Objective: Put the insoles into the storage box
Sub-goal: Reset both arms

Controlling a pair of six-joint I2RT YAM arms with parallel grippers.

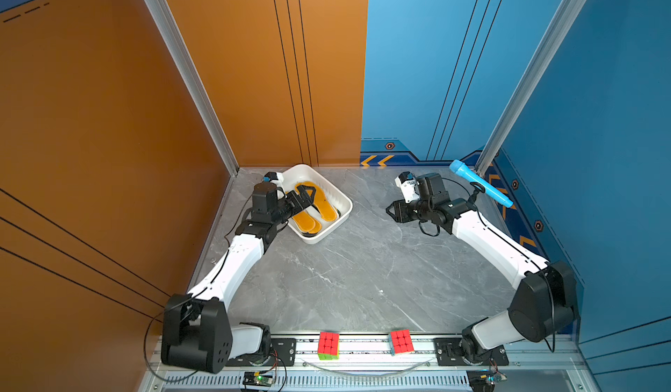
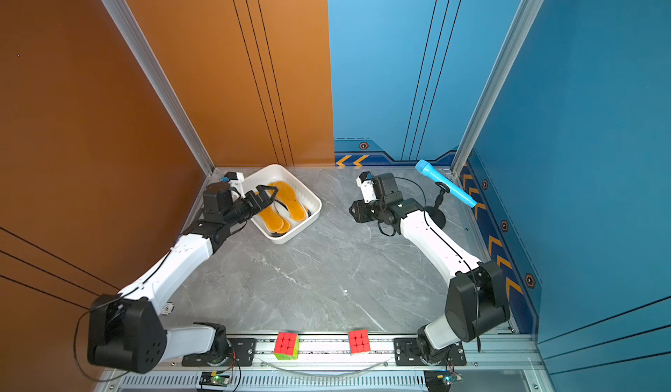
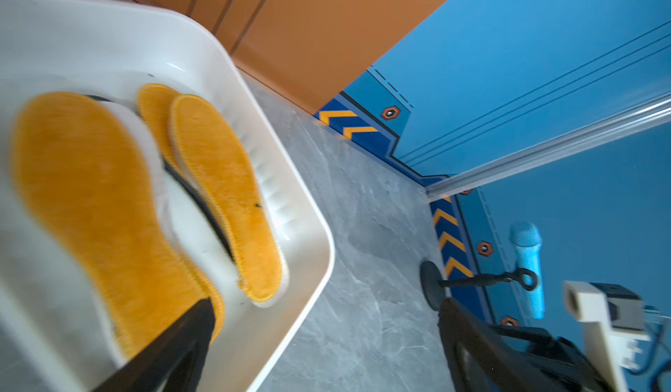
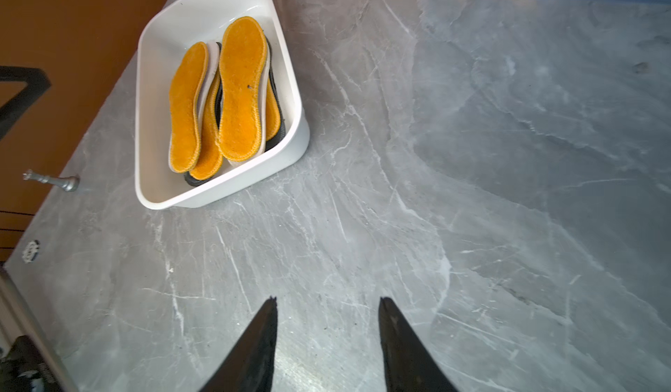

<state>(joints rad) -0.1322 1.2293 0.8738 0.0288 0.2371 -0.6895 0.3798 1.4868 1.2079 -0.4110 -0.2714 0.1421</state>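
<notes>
The storage box [image 1: 326, 183] [image 2: 315, 205] is a white tray at the back left of the grey table. The insoles [image 1: 323, 205] [image 2: 292, 201] lie stacked inside it: orange-yellow ones on top [image 4: 241, 88] [image 3: 218, 190], with white and dark edges showing beneath. My left gripper [image 1: 306, 197] [image 2: 268, 195] [image 3: 326, 304] hovers over the box's near-left side, jaws wide open and empty. My right gripper [image 1: 390, 212] [image 2: 354, 212] [image 4: 328, 299] hangs to the right of the box above bare table, open with nothing between its fingers.
A blue microphone [image 1: 481, 183] leans on a black stand [image 3: 432, 285] at the back right wall. Two colour cubes [image 1: 328, 344] [image 1: 401, 341] sit on the front rail. A small silver pin [image 4: 51, 180] lies at the table's left edge. Walls close in left, back and right.
</notes>
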